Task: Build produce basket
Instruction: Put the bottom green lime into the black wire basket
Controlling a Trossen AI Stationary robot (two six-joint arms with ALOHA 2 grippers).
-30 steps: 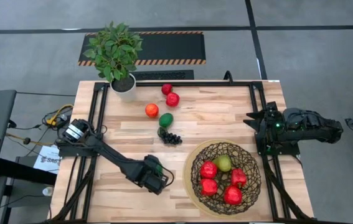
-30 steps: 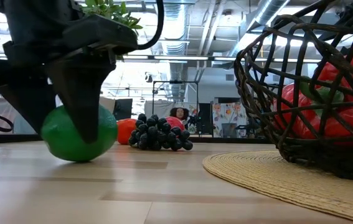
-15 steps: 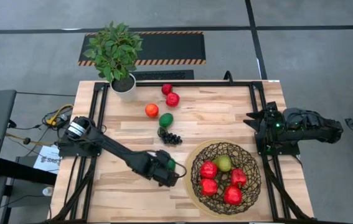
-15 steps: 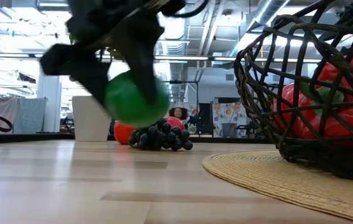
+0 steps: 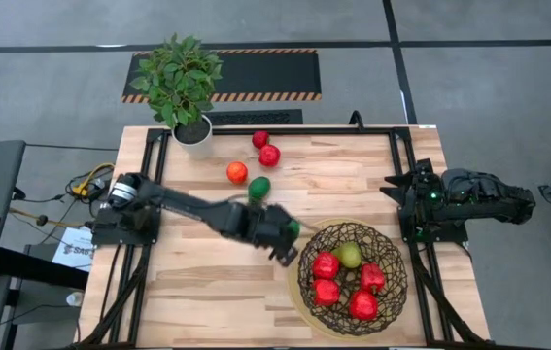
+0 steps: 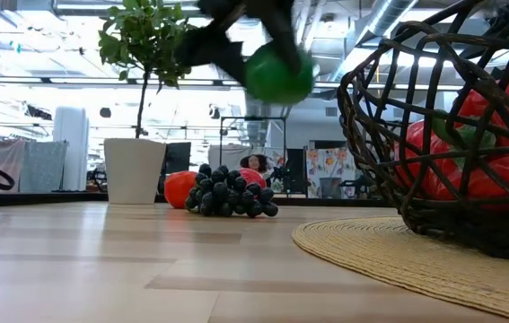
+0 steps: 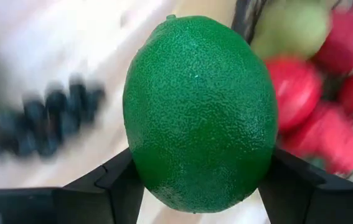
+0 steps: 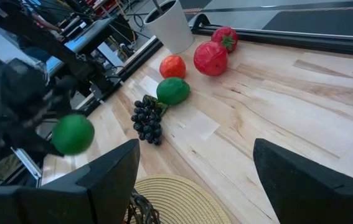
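My left gripper (image 5: 288, 236) is shut on a green lime (image 7: 201, 112), above the table just left of the basket (image 5: 353, 270). The lime also shows in the low view (image 6: 278, 74) and the right wrist view (image 8: 72, 134). The basket, dark wire mesh on a tan round base, holds several red fruits (image 5: 326, 264) and a green pear (image 5: 351, 255). On the table lie dark grapes (image 8: 147, 121), another lime (image 5: 259, 187), an orange (image 5: 237, 172) and two red fruits (image 5: 269, 155). My right gripper (image 8: 195, 186) is open and empty at the table's right edge. My left gripper pinches the lime between its two fingers (image 7: 117, 183), one on each of two opposite sides of the lime's lower half (image 7: 145, 177). In the low view the fingers come at it from above. The lime is lifted clear of the table, at about the height of the basket's rim.
A leafy potted plant in a white pot (image 5: 193, 131) stands at the far left corner. Black frame rails (image 5: 158, 165) run along the table's left, far and right sides. Bare wood shows at the near left (image 5: 188, 301).
My left gripper has lifted the lime off the table near the front edge. It has carried the lime up, toward the table's right and far side, to the basket's left rim. It has stayed shut on the lime throughout.
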